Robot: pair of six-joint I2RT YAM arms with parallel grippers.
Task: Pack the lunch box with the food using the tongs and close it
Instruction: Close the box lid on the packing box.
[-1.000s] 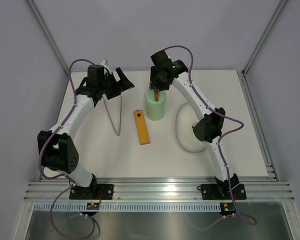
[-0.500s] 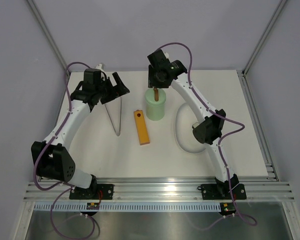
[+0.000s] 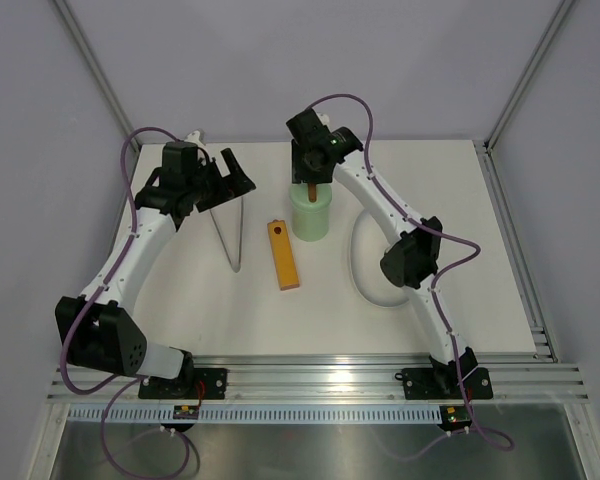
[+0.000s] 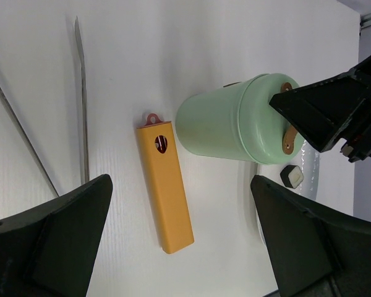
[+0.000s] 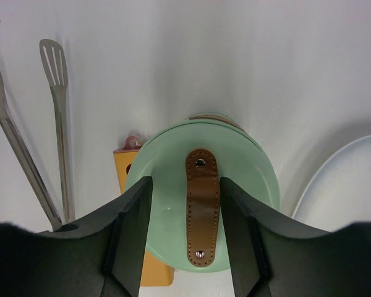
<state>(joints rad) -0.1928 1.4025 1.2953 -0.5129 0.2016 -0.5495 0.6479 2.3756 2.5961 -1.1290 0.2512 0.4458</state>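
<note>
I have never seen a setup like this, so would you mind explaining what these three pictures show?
These are two robot arms bolted to a white table. One picture looks down from above; the other two come from cameras on each wrist. The left gripper hangs with jaws wide open, holding nothing, near metal tongs lying flat. The right gripper sits over the mint-green lunch box, its jaws either side of the brown strap on its lid, not visibly clamped. An orange block lies beside the box, and a white plate with one small dark-and-white cube lies to the right.
</note>
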